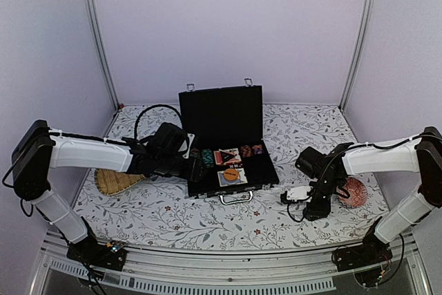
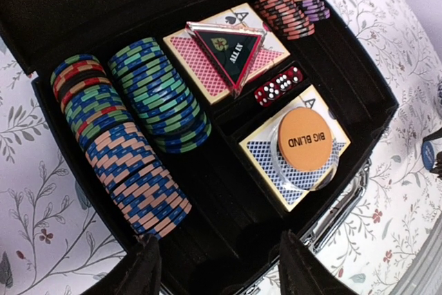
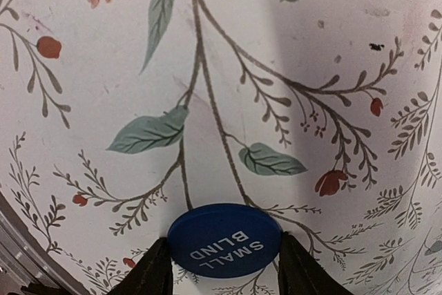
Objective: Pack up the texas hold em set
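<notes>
The black case [image 1: 268,170] lies open mid-table with its lid upright. Inside are rows of poker chips [image 2: 135,170], a red-backed card deck [image 2: 200,60] under a triangular ALL IN marker, red dice [image 2: 278,86] and an orange BIG BLIND disc [image 2: 305,139] on a blue-backed deck. My left gripper [image 2: 221,267] hangs open over the case's empty front slot, holding nothing. Right of the case, a blue SMALL BLIND disc [image 3: 224,240] lies flat on the tablecloth. My right gripper [image 3: 222,253] points down at it, both fingers pressed against its opposite edges.
A woven straw tray [image 1: 117,181] lies left of the case, partly under my left arm. A red patterned bowl [image 1: 354,191] stands just right of my right gripper. The case's silver handle [image 1: 236,197] faces the near edge. The floral cloth covers the table.
</notes>
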Motion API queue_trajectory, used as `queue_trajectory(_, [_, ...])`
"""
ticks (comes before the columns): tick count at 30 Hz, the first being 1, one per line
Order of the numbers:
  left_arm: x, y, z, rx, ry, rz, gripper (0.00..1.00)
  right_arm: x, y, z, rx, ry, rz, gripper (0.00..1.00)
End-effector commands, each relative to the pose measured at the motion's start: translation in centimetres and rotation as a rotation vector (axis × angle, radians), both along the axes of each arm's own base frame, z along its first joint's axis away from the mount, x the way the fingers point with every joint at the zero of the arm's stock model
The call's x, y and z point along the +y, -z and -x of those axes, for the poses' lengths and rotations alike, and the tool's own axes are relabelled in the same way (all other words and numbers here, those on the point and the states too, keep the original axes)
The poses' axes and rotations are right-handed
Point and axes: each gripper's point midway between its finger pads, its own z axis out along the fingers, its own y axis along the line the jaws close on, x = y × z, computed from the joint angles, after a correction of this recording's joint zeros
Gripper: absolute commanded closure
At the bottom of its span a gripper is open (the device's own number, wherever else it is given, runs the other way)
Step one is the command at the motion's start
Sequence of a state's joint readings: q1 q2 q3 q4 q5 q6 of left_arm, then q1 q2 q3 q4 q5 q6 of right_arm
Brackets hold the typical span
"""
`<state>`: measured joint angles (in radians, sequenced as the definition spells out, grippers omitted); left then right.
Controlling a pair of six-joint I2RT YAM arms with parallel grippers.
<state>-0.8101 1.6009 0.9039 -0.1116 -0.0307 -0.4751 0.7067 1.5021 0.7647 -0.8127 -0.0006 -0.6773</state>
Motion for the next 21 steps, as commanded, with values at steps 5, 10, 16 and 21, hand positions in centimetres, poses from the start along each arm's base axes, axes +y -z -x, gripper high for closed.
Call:
queue_trajectory(5, [-0.2, -0.6, -0.5, -0.015, 0.001, 0.027, 0.42, 0.0, 0.9, 0.8, 0.043, 0.032, -0.002, 0.58])
queue_trajectory(10, [-0.1, -0.8, -0.6, -0.023, 0.0, 0.017, 0.42, 1.5, -1.7, -1.0, -0.004, 0.037, -0.045, 0.6])
queue_trajectory(16, [0.3, -1.1, -0.5, -0.029, -0.009, 0.012, 0.42, 5.1, -6.7, -4.3, -0.064, 0.033, -0.142, 0.6])
queue_trajectory(21, [0.7, -1.1, -0.4, -0.03, -0.019, 0.008, 0.42, 9.4, -9.8, -7.9, -0.117, 0.011, -0.238, 0.6])
